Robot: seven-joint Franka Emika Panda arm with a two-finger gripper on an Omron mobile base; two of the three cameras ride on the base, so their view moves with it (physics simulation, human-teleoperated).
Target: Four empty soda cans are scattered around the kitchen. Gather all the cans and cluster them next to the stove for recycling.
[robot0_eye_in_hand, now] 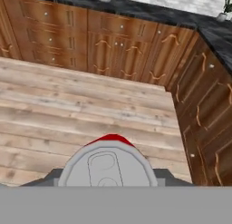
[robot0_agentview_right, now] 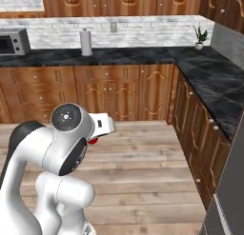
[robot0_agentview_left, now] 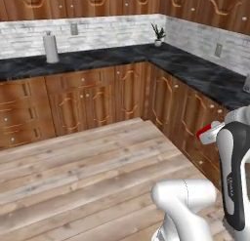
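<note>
1. Hand view: a red soda can (robot0_eye_in_hand: 108, 166) sits right below the camera, silver top up, pinched between the jaws of the gripper (robot0_eye_in_hand: 108, 182). The fingertips themselves are hidden beside the can, so how deep the grip sits cannot be told.
2. Risk, as a judgement: the can is smooth and round and is carried over open wooden floor (robot0_eye_in_hand: 68, 109). A sharp swing or a jolt of the base could let it slip and roll away.
3. Left of the corner plant (robot0_agentview_right: 200, 36), along the black countertop (robot0_agentview_right: 143, 55), stand a paper towel roll (robot0_agentview_right: 86, 43) and, further left, a microwave (robot0_agentview_right: 13, 42). No stove is visible here, so the drop-off place still has to be found.
4. Below the plant, the cabinet run (robot0_agentview_right: 200, 134) along the right wall stands close to the arm. A wide turn could knock the can against the doors.
5. In the left base view the can (robot0_agentview_left: 206, 131) shows as a red sliver by the wrist, near those cabinets.
</note>
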